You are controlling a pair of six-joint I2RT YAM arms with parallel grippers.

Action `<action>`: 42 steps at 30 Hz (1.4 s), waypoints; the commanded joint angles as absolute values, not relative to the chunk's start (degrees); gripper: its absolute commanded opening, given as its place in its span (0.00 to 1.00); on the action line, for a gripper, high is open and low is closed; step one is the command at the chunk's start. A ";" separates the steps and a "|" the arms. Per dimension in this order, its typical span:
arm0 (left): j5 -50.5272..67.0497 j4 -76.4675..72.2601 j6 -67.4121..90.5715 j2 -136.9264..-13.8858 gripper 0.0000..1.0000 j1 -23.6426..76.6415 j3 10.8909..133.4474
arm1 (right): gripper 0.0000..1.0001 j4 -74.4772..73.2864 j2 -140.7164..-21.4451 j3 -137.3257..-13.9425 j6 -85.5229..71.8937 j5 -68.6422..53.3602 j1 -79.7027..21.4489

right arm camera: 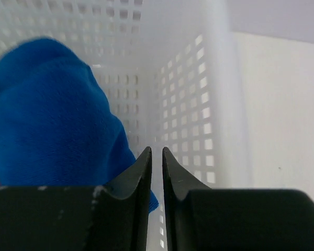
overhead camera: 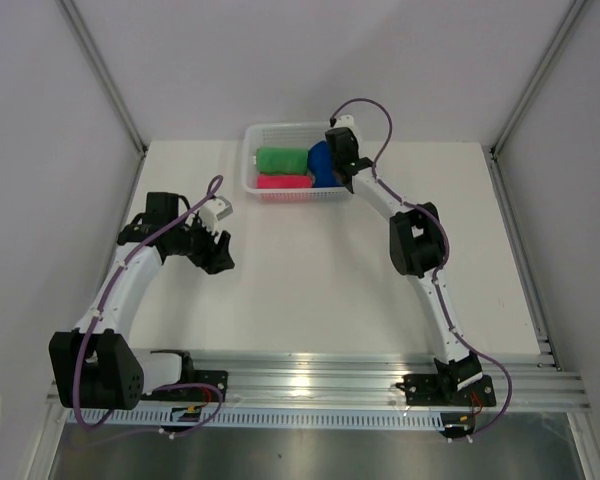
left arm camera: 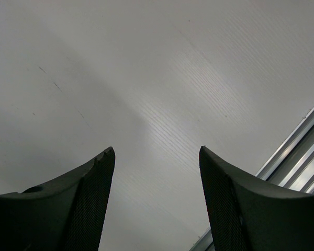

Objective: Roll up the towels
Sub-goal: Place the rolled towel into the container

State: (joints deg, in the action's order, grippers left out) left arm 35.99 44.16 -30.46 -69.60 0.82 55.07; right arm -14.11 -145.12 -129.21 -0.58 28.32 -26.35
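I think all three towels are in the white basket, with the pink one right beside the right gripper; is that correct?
Not quite. The towel beside the right gripper is the blue towel, not the pink one, as the right wrist view shows. The pink towel and green towel lie further left in the white basket.

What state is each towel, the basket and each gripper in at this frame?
basket: upright on table.
green towel: rolled, in basket.
pink towel: rolled, in basket.
blue towel: in basket, shape unclear.
left gripper: open, empty.
right gripper: nearly shut, inside basket beside blue towel.
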 commanded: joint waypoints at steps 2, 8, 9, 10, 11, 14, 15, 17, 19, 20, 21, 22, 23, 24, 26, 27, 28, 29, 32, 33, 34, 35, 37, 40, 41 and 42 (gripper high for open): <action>36.83 43.51 -30.76 -69.79 0.68 0.18 54.76 | 0.16 -18.89 -149.67 -134.64 2.37 28.92 -26.54; 36.83 43.51 -30.76 -69.79 0.69 0.18 54.93 | 0.16 -21.35 -151.43 -135.79 4.22 27.86 -27.60; 36.91 43.51 -30.85 -69.79 0.68 0.18 54.84 | 0.16 -21.88 -151.52 -135.79 3.96 27.86 -27.77; 36.91 43.51 -30.76 -69.79 0.68 0.18 54.93 | 0.16 -22.75 -151.52 -135.70 3.69 27.60 -27.86; 36.91 43.51 -30.85 -69.79 0.69 0.18 55.11 | 0.16 -23.37 -151.61 -135.62 3.00 26.55 -27.95; 36.91 43.42 -30.85 -69.79 0.69 0.18 55.02 | 0.15 -25.57 -151.70 -135.62 1.06 24.88 -27.69; 36.83 43.16 -30.76 -69.79 0.69 0.18 55.19 | 0.15 -25.92 -151.35 -135.44 -0.60 23.13 -27.60; 36.48 42.37 -30.06 -69.87 0.69 0.18 55.11 | 0.13 -25.75 -150.56 -134.30 -3.15 21.02 -27.16; 37.08 42.19 -29.71 -69.87 0.69 0.18 55.11 | 0.13 -23.40 -148.46 -131.15 -7.02 17.59 -26.63; 37.26 42.19 -29.62 -69.87 0.69 0.18 55.11 | 0.13 -22.33 -147.75 -130.00 -8.51 16.36 -26.02; 37.35 42.19 -29.62 -69.79 0.69 0.18 55.02 | 0.12 -21.63 -146.53 -128.95 -10.70 14.61 -25.67; 37.35 42.19 -29.71 -69.79 0.70 0.18 55.11 | 0.12 -20.58 -146.17 -127.80 -11.51 14.15 -25.40; 37.18 42.10 -29.71 -69.70 0.69 0.18 55.02 | 0.11 -20.22 -145.90 -127.62 -11.86 13.72 -25.05; 37.18 42.10 -29.71 -69.70 0.70 0.18 55.02 | 0.11 -19.95 -145.64 -127.53 -12.04 12.84 -24.96; 37.09 42.10 -29.79 -69.61 0.69 0.18 54.93 | 0.10 -19.25 -145.20 -127.62 -11.69 11.87 -24.79; 37.09 42.27 -29.79 -69.61 0.69 0.18 54.93 | 0.10 -19.34 -145.11 -127.79 -11.69 11.52 -24.70; 37.00 42.28 -29.88 -69.61 0.69 0.18 54.93 | 0.10 -19.51 -144.67 -127.79 -12.04 10.56 -24.61; 37.00 42.36 -29.88 -69.61 0.69 0.18 55.02 | 0.10 -19.69 -144.49 -127.79 -12.56 10.29 -24.52; 36.91 42.36 -29.97 -69.61 0.69 0.18 55.11 | 0.13 -20.65 -143.44 -127.71 -13.80 11.24 -24.35; 36.91 42.36 -30.14 -69.61 0.69 0.18 55.11 | 0.14 -20.74 -143.18 -127.62 -13.89 11.77 -24.35; 36.91 42.36 -30.15 -69.70 0.69 0.18 55.11 | 0.17 -20.74 -143.00 -127.53 -13.97 12.21 -24.35; 36.91 42.36 -30.15 -69.70 0.69 0.18 55.11 | 0.19 -20.66 -142.74 -127.53 -14.15 13.09 -24.26; 36.91 42.36 -30.32 -69.79 0.69 0.18 55.37 | 0.20 -20.48 -142.38 -127.70 -14.06 13.71 -24.26; 36.74 42.28 -30.15 -69.79 0.69 0.18 55.28 | 0.25 -20.04 -141.51 -127.36 -14.50 17.57 -24.26; 36.83 42.36 -30.15 -69.79 0.69 0.18 55.28 | 0.27 -19.69 -141.24 -127.09 -14.33 18.80 -24.43; 36.48 42.36 -30.06 -69.79 0.69 0.18 55.28 | 0.28 -19.34 -140.72 -126.92 -13.02 21.68 -24.61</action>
State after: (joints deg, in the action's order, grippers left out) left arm 36.07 43.66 -30.41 -69.78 0.80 55.07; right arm -19.84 -146.47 -127.24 -13.34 15.46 -24.47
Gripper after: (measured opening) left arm 0.692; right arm 0.267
